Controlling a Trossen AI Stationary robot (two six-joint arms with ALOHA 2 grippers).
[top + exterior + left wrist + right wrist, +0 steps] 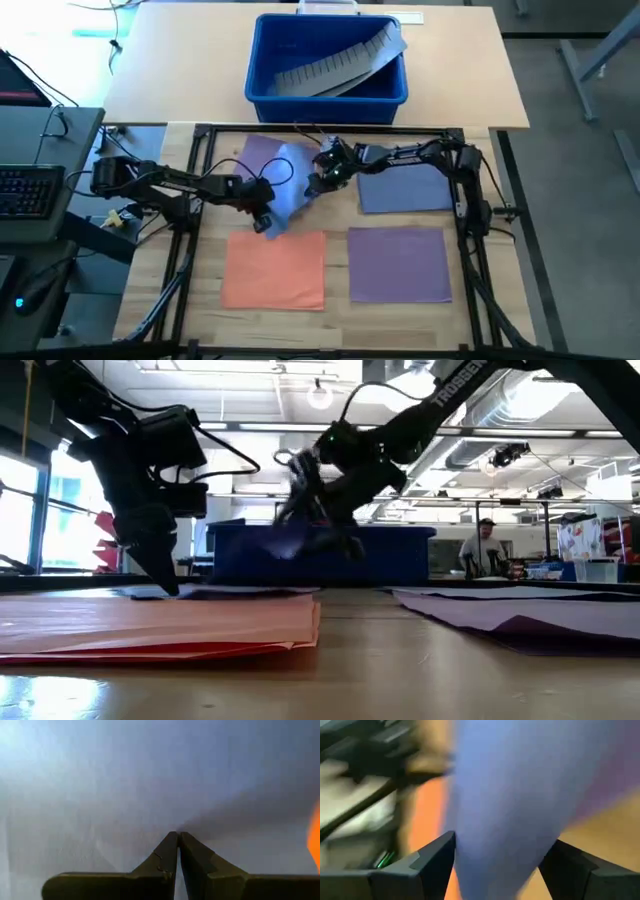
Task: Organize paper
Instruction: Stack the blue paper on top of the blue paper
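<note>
Nearest the front edge of the table [200, 330] lie two flat sheets side by side: an orange sheet [275, 268] on my left and a purple sheet [400, 263] on my right, a bare strip of wood between them.

Just behind the orange sheet, my left gripper [268, 222] points down at a blue sheet [288, 195]. Its fingers [165, 857] are pressed together, tips on the paper's surface; they pin the sheet rather than pinch it.

A little farther back, my right gripper [318, 180] meets the same blue sheet at its far edge. My right fingers [432, 857] stand wide apart with the sheet draped between them, so nothing is clamped yet. The sheet is partly lifted and curled, and it overlaps another purple sheet [262, 152] behind it. A further blue sheet [405, 190] lies flat under my right arm.

To do this step well, I judge the right fingers should close near the sheet's edge, only on this one sheet, then move slowly while the left tips hold the far part down, so the paper slides flat instead of creasing.

Farthest back, on the adjoining table, a blue plastic bin [262, 85] holds a grey ridged strip [340, 62], leaning across it with one end over the rim.
</note>
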